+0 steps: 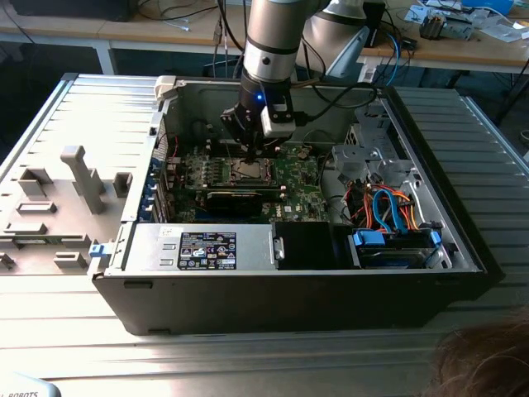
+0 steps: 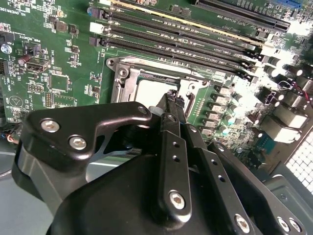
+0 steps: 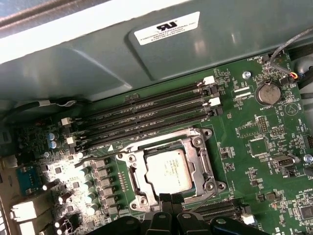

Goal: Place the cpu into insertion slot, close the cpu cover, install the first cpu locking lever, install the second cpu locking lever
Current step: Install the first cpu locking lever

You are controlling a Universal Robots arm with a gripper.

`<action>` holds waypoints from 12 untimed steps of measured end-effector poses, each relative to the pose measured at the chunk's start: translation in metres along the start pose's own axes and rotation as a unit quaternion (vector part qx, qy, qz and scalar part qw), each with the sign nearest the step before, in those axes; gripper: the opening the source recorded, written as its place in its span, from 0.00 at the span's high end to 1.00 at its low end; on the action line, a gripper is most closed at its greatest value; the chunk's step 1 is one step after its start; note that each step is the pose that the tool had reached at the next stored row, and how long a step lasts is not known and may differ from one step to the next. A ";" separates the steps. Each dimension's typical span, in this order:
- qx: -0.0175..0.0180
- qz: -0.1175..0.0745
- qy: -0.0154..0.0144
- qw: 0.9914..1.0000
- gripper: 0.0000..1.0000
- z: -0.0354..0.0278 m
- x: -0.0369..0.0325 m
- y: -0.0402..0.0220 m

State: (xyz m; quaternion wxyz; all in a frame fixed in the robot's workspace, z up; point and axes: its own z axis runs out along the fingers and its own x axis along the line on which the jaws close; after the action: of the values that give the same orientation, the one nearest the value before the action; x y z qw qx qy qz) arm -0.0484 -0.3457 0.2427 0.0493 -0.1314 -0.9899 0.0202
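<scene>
1. In the exterior view, an open computer case [image 1: 289,281] lies on its side on a ribbed metal table [image 1: 83,331]. The robot arm [image 1: 273,33] reaches down into the case from above. Its gripper [image 1: 252,153] hangs just over the green motherboard [image 1: 302,178].
2. In the first wrist view, the cpu [image 3: 168,170] lies flat in the insertion slot [image 3: 132,182], its pale metal top facing up.
3. The cpu cover [image 3: 196,155], a silvery frame, appears to be down around the chip. The chip shows through its square window.
4. The gripper's two dark fingertips [image 3: 164,198] are pressed together at the socket's edge, and nothing is visible between them. The second wrist view shows the same narrow closed tip [image 2: 172,97] just beside the cover frame.
5. A thin metal rod [image 3: 204,198], probably one locking lever, slants away from the socket corner just beside the fingertips. I cannot tell whether they touch it.
6. Long black memory slots [image 3: 146,117] run along the socket's far side. Small upright capacitors [image 3: 93,181] crowd the board near another side of the socket.
7. Risk: the rod is thin and springy, so the closed tip could slide off it and scrape the cover or the board.
8. Risk: a lever that misses its catch could spring back up and leave the cover unclamped.
9. Risk: if the chip is not fully seated, which cannot be judged here, downward force on the cover could bend the socket's contacts.
10. Risk: a sideways slip could knock the nearby capacitors.
</scene>
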 end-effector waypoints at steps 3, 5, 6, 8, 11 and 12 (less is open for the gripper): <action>0.000 -0.003 0.000 1.000 0.89 0.0000 0.0000 0.0000; 0.001 -0.006 0.000 1.000 0.89 0.0000 0.0000 0.0000; 0.001 -0.007 0.000 1.000 0.89 0.0000 0.0000 0.0000; 0.001 -0.009 -0.001 1.000 0.89 0.0000 0.0000 0.0000; 0.001 -0.013 -0.001 1.000 0.89 0.0000 0.0000 0.0000; 0.001 -0.014 -0.001 1.000 0.89 0.0000 0.0000 0.0000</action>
State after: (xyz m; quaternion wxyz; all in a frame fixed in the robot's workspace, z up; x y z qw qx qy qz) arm -0.0484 -0.3457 0.2427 0.0490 -0.1174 -0.9917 0.0209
